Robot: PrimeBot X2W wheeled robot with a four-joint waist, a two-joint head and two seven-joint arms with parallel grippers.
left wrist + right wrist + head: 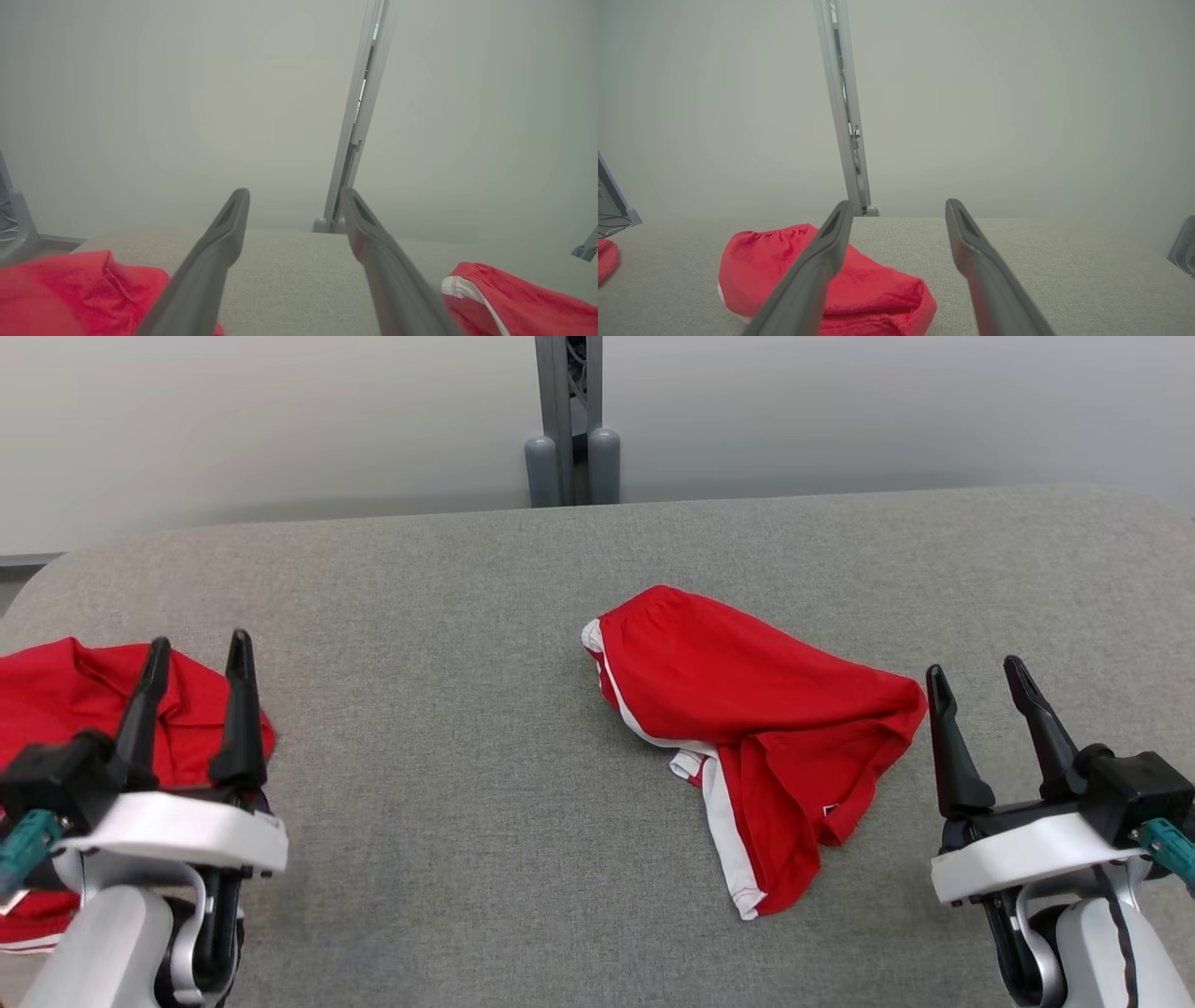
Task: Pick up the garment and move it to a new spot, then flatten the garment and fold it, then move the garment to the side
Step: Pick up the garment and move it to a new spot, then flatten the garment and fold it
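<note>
Left gripper (201, 639) and right gripper (975, 665) hover, jaws released; shorts (747, 709) lie diagonally on counter (448, 756), waist end far-left, leg ends near-right.

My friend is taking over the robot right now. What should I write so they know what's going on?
Left gripper: jaws open, holding nothing, at the near left of the table, by a second red garment that lies rumpled there.
Right gripper: jaws open, holding nothing, just right of the red shorts.
Red shorts: crumpled in a heap mid-table, white trim showing.
Done: nothing flattened or folded. Whether the shorts were already moved can't be told.
Left: flatten the shorts, fold them, move them to the side.
</note>
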